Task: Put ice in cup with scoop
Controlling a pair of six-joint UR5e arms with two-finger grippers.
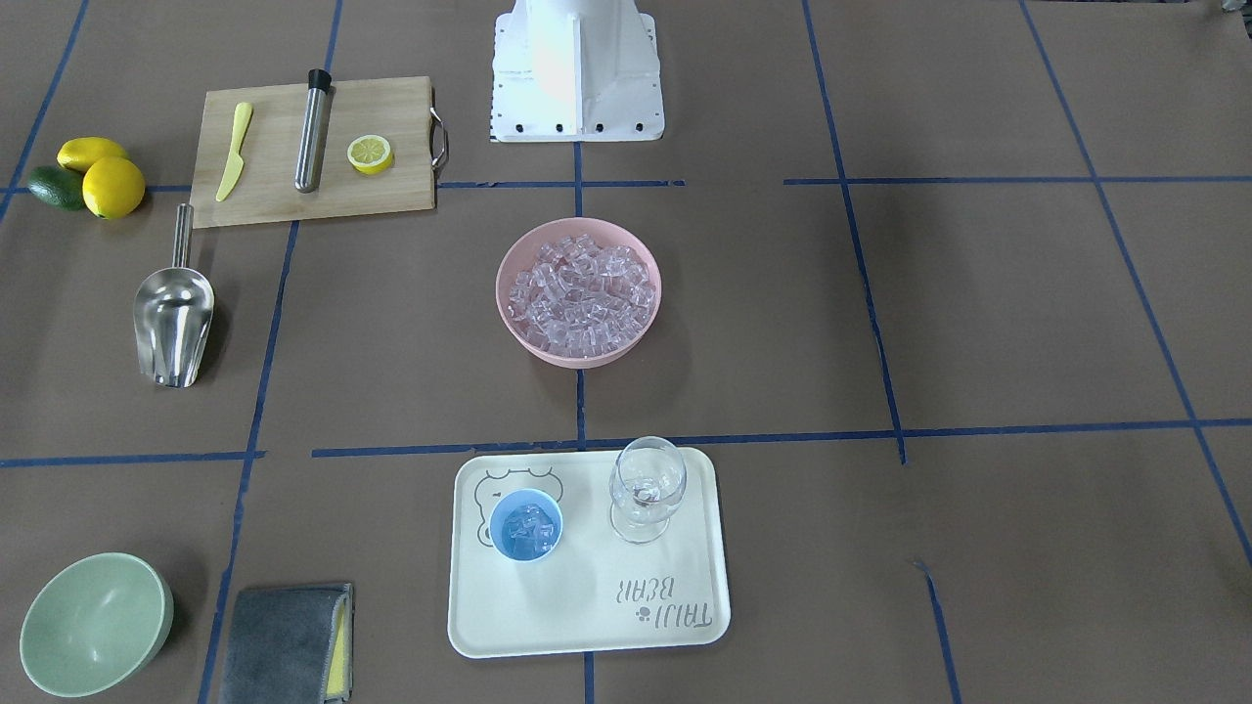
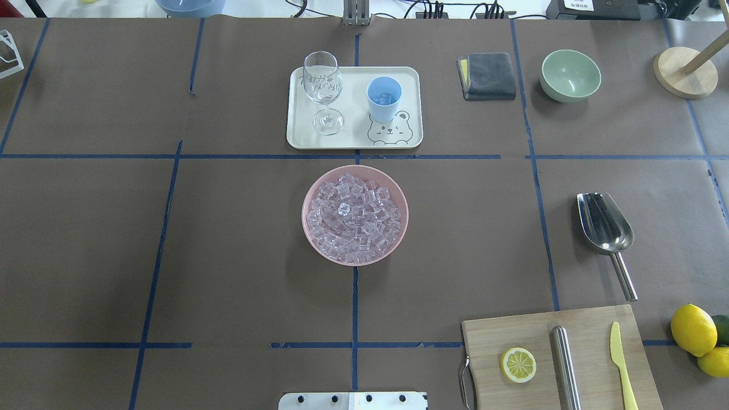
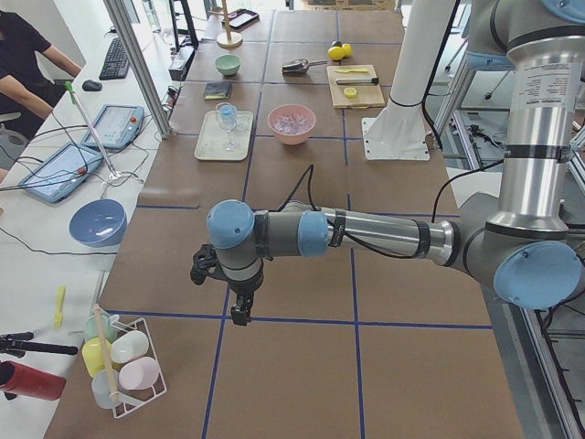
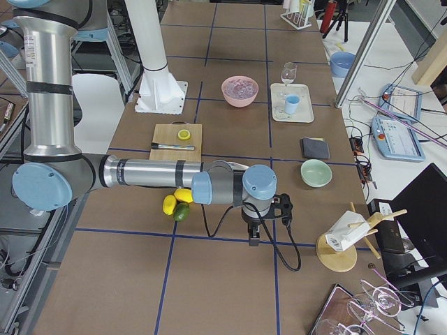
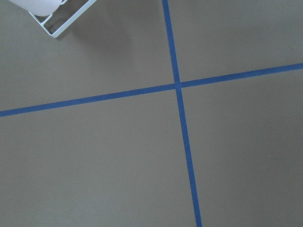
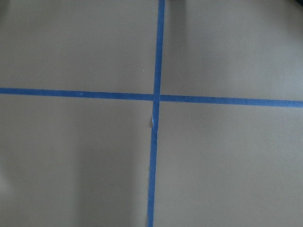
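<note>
Ice (image 1: 579, 293): glassy cubes in rnd pink bowl (image 1: 577, 359), few in cup (image 2: 384, 111).

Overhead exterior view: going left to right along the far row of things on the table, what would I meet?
wine glass → light-blue cup → grey cloth → green bowl → round wooden stand

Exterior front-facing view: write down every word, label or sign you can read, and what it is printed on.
"TAIJI BEAR": printed upside down to this camera, on the cream rectangular plastic tray.
No other text can be read in this view.
</note>
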